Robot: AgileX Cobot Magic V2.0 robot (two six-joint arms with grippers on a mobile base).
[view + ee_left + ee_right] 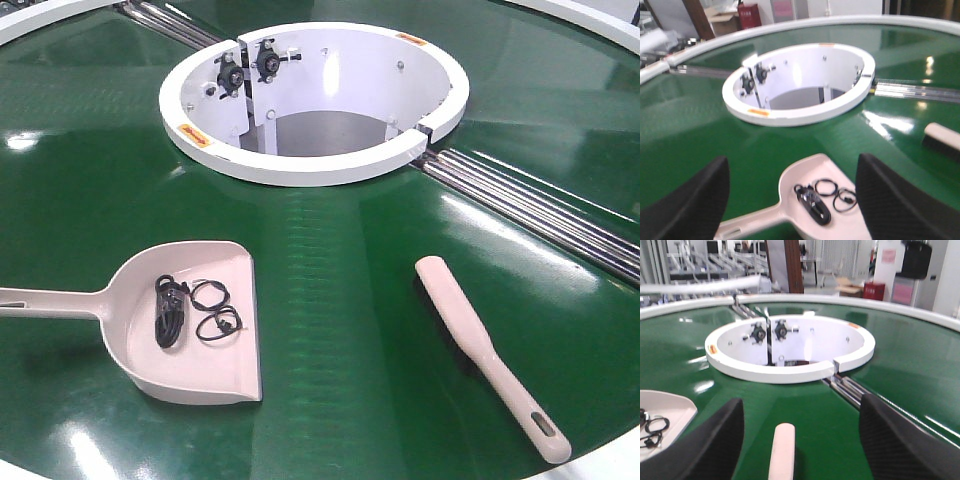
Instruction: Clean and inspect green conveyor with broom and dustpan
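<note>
Left fingers (685, 205) spread wide, holding nothing, above the dustpan (200, 325), one each side of where its handle meets the scoop. Dustpan lies on the green conveyor (330, 290), front left; black cable bits (190, 308) inside. Right fingers (900, 440) also wide and empty, over the broom (487, 352), which lies flat on the conveyor, front right. White hub (310, 160) sits behind both.
</note>
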